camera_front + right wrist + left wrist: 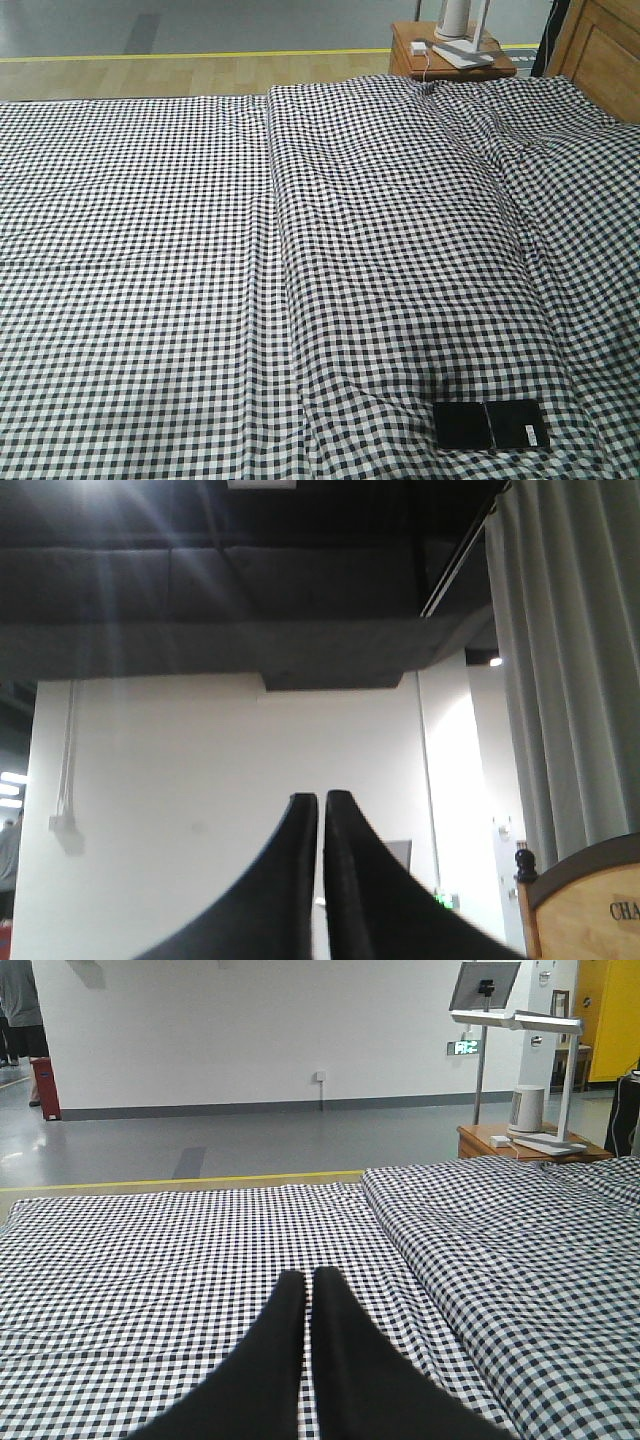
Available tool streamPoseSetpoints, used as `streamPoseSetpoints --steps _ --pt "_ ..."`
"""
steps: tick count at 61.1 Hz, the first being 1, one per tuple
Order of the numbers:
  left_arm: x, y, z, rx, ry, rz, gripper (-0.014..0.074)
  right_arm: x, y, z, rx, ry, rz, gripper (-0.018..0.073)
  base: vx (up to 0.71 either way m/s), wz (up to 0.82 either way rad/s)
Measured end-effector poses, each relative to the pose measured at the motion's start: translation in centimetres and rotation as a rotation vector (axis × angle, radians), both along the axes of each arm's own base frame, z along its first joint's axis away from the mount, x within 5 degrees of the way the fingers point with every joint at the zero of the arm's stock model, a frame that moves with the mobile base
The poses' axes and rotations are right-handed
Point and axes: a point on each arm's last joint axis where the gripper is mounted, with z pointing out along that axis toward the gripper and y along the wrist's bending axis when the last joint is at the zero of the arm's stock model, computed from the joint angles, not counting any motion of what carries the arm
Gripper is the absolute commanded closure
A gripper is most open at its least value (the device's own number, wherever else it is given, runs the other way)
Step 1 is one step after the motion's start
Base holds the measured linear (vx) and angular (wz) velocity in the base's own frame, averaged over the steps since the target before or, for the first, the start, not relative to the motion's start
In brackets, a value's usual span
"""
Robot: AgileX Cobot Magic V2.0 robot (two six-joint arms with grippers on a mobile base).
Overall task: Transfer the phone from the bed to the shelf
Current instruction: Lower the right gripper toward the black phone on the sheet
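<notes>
The phone (491,425) is a thin glossy black rectangle with a line across its middle and a small white sticker near its right end. It lies flat on the checked bed (250,270) at the bottom right of the front view. No gripper shows in that view. My left gripper (308,1278) is shut and empty, held low over the sheet (150,1260), pointing across the bed. In the right wrist view my right gripper (321,800) is shut and empty, tilted up toward a white wall and dark ceiling. The shelf is out of view.
A reddish-brown bedside table (452,62) stands beyond the bed's far right corner, carrying a white lamp (545,1080). A light wooden headboard (600,50) rises at the right. A ridge in the sheet (275,200) runs down the bed's middle. Grey floor lies beyond.
</notes>
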Motion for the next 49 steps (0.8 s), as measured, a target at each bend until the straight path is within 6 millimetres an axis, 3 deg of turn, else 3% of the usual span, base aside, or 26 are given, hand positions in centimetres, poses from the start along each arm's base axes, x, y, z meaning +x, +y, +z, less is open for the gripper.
streamPoseSetpoints --steps 5,14,22,36,49 --pt "0.0 0.0 0.0 0.000 0.000 0.000 0.0595 0.4 0.0 2.2 -0.001 0.039 0.004 0.0564 0.00 0.00" --pt "0.0 0.0 0.0 0.000 0.000 0.000 0.0595 3.1 0.1 4.9 -0.006 0.223 0.013 0.0552 0.00 0.00" --pt "0.0 0.0 0.0 0.000 0.000 0.000 0.0595 7.1 0.2 5.9 -0.007 0.428 0.022 0.0519 0.00 0.00" --pt "0.0 0.0 0.0 0.000 0.000 0.000 0.0595 13.5 0.2 4.2 -0.005 0.736 0.032 0.0388 0.00 0.00" --pt "0.0 0.0 0.0 0.000 0.000 0.000 0.0595 17.0 0.2 1.4 -0.002 0.916 0.036 0.0111 0.00 0.00"
